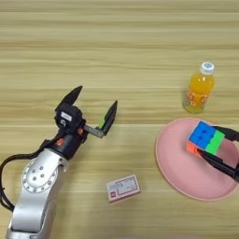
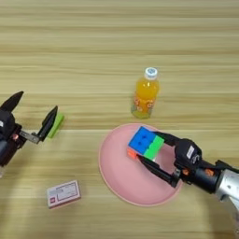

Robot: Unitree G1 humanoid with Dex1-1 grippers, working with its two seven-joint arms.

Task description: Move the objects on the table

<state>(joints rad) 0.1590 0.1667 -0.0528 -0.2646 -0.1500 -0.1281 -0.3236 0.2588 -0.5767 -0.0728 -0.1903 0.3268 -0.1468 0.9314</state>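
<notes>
The left arm reaches up from the seven o'clock corner of the desk (image 1: 116, 46), bent at its grey wrist, and the left gripper (image 1: 93, 109) has its two black fingers spread wide, holding nothing, with the far fingertip just over the small green bar (image 2: 57, 124), which lies flat at about nine o'clock. The right arm comes in from four o'clock, low and nearly level, and the right gripper (image 2: 148, 147) has one finger on each side of the multicoloured puzzle cube (image 2: 145, 144), closed on it, over the pink round plate (image 2: 116, 177); whether the cube rests on the plate or is lifted off it cannot be told. There is one cube, one green bar, one orange juice bottle (image 2: 145, 93) standing upright just beyond the plate's rim toward twelve o'clock, one flat red-and-white box (image 2: 63, 193) lying at seven o'clock clear of the plate, and one plate.
</notes>
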